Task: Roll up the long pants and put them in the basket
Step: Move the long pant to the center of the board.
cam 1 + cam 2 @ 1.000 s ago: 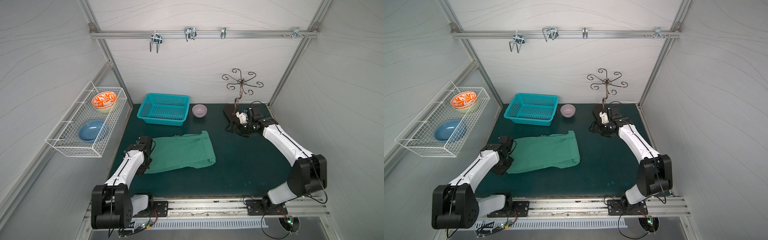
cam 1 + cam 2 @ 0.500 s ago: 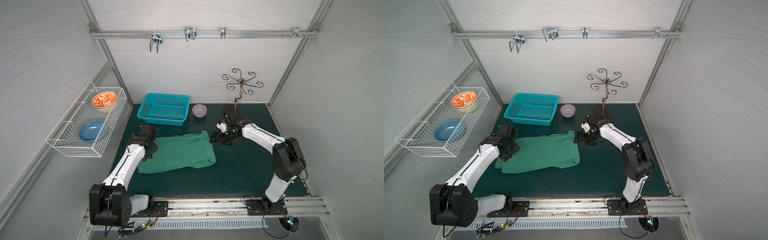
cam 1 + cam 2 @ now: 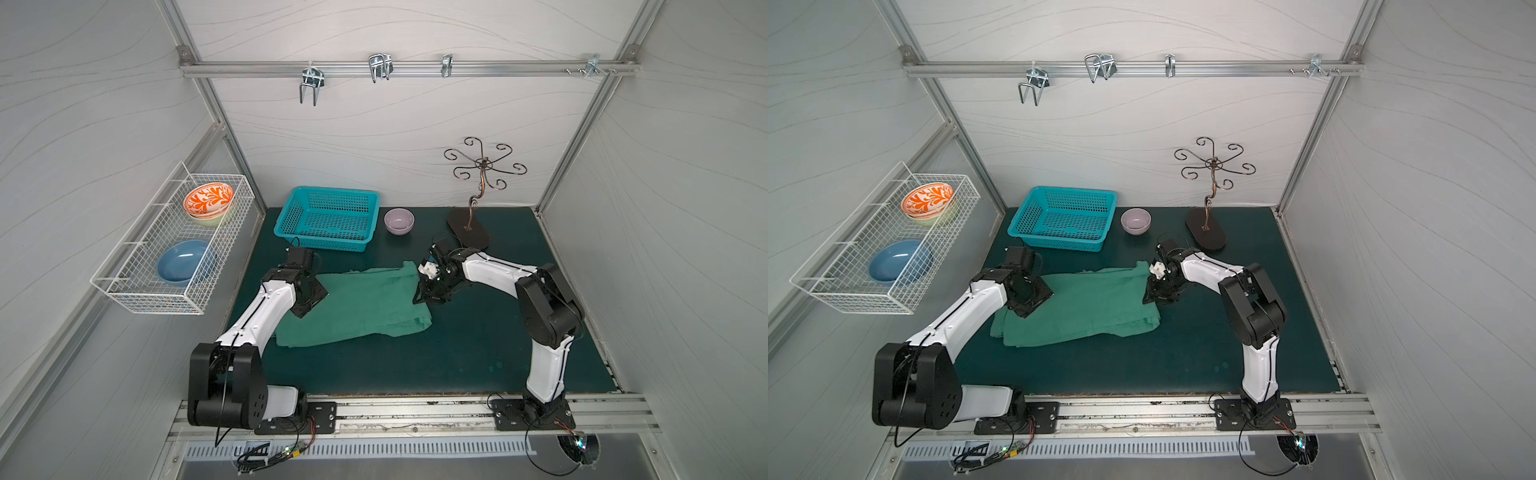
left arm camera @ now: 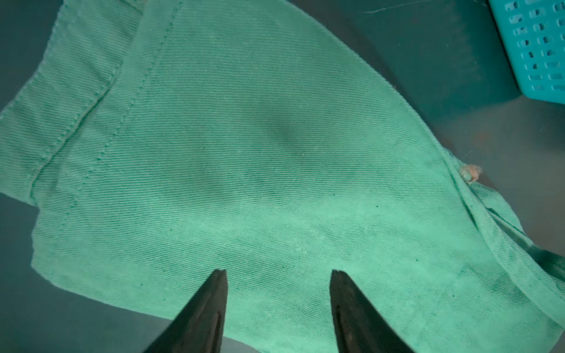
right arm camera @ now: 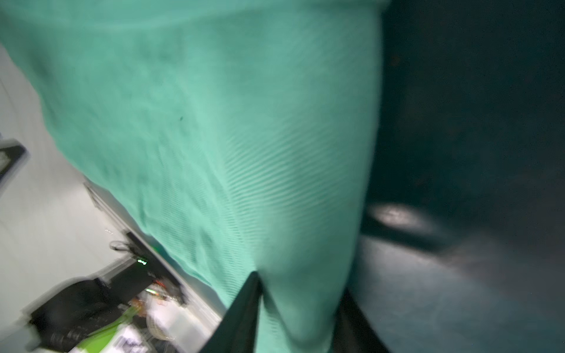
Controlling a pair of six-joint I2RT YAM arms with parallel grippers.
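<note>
The long pants (image 3: 357, 303) lie folded flat on the dark mat (image 3: 478, 357). In both top views they are near the middle, a bit toward 9 o'clock. The blue basket (image 3: 328, 218) sits apart from them, at about 11 o'clock.

I think the pants are soft and light. They will bend and sag when I lift them, not stay stiff. The cloth has tiny ribs, so it should not slip much in the jaws, and it cannot break. But the layers can slide over each other, and a loose roll may flop open. I think the best place to hold is one short end, with all the layers in the same pinch. Then I can turn that end over and over toward the far end.

My left gripper (image 4: 278, 275) hangs over the 9 o'clock end of the pants. Its jaws stand apart and hold nothing. The cloth is spread out under the tips. The tips do not touch it.

My right gripper (image 3: 420, 297) is at the 3 o'clock edge of the pants. The right wrist view is blurry, but it shows a fold of cloth filling the gap between the jaws. So I say they are pinching the pants there. The cloth at that edge looks a little raised off the mat.
</note>
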